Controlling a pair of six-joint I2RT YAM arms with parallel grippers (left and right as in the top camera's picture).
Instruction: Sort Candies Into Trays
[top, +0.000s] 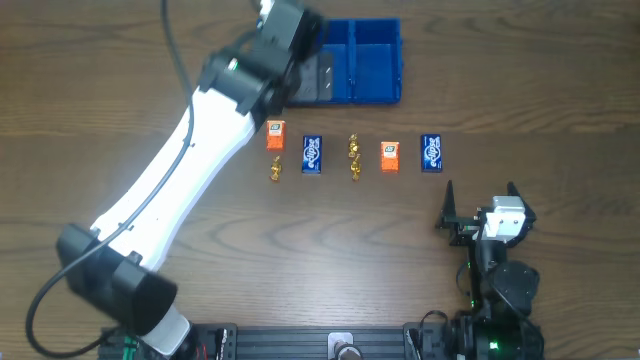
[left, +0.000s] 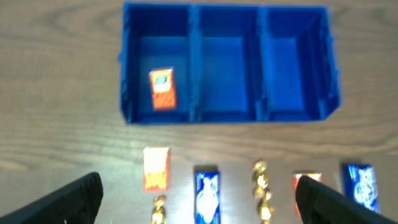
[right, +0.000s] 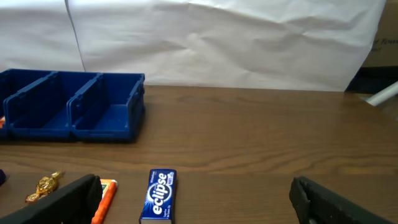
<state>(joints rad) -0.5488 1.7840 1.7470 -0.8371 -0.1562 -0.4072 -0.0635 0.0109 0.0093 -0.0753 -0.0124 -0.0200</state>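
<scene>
A blue three-compartment tray (top: 375, 62) stands at the far middle of the table. One orange candy pack (left: 163, 88) lies in its end compartment (left: 158, 74); the other two compartments hold nothing. My left gripper (left: 199, 182) hangs open and empty above the table, just in front of the tray. On the table lie a row of candies: an orange pack (top: 276, 133), a gold-wrapped candy (top: 276, 168), a blue pack (top: 312, 153), two gold candies (top: 353, 158), another orange pack (top: 389, 156) and another blue pack (top: 432, 152). My right gripper (top: 480, 190) is open near the front right, short of that blue pack (right: 158, 196).
The brown wooden table (top: 560, 110) has free room on the right and on the left. A white sheet (right: 217, 43) hangs behind the table's far edge. The left arm's white link (top: 190, 170) crosses the left half of the table.
</scene>
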